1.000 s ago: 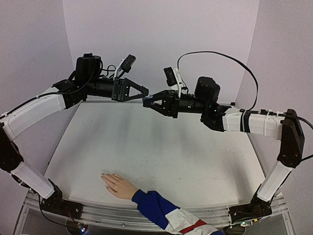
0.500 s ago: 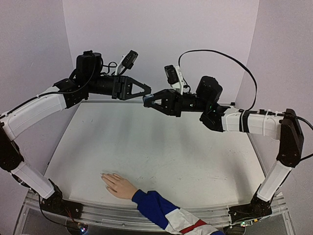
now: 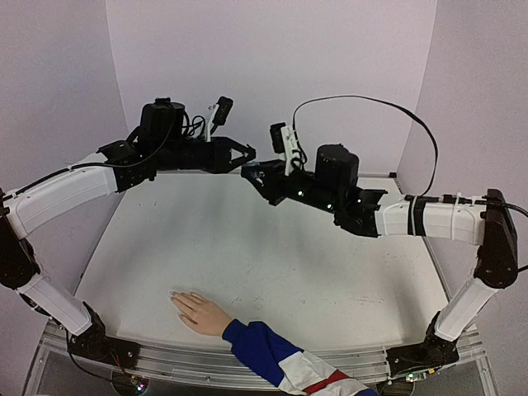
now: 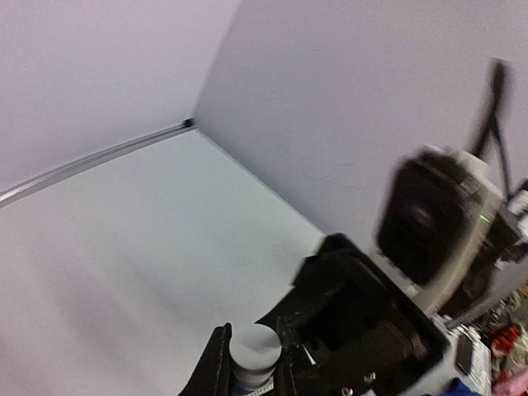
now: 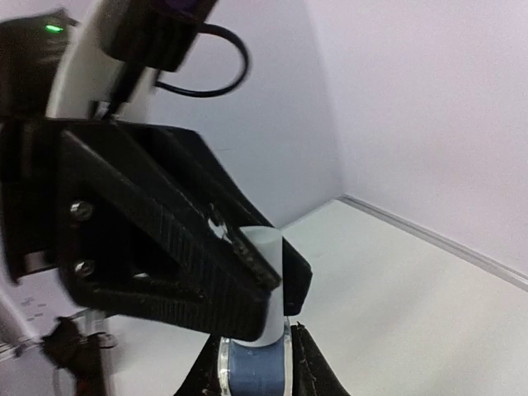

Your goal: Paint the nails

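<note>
Top view alone shows the hand [image 3: 202, 312] at 7 o'clock; left gripper [image 4: 252, 353] pinches white cap [image 5: 266, 268]; right gripper [image 5: 254, 356] clasps blue bottle [image 5: 251, 370].

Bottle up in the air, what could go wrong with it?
The bottle hangs high over the table, held at its base by the right pincer; it could slip and fall. The left pincer grips the cap; if it twists off crooked, what's inside might spill.
</note>
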`<state>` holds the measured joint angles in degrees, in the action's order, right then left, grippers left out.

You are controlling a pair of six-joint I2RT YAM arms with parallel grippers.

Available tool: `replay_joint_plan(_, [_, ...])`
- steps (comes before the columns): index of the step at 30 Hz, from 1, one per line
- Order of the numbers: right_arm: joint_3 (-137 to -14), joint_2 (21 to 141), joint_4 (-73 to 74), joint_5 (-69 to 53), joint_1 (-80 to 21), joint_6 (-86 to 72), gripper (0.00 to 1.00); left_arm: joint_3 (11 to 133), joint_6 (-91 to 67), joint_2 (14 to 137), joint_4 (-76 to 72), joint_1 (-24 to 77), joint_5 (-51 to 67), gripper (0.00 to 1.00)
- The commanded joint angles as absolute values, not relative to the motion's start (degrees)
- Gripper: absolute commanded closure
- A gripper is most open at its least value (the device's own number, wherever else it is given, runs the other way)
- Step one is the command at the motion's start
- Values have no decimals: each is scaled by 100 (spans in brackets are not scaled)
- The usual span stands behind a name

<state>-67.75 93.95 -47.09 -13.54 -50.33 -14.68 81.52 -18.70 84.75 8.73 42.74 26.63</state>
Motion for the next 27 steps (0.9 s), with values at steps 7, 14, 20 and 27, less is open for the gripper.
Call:
replay_joint_plan(7, [-7013,9776,-5487,2905,-5646,994,100,8656,-2444,8587,1818,4791,256,100])
replay_joint_plan(14, [-6940,9445,-4850,-346,-5218,179,100,8442,-2189,8165,1753,4766,951,20])
replay_joint_plan(20, [-7008,9500,-5161,-4647,-4510,-1579,100,7490,-2596,7491,856,4192,2651,9])
replay_joint_plan(27, [-7441,10335,-6261,-6304,-4456,-2817,100,6879,-3360,7404,-767,3586,3741,11])
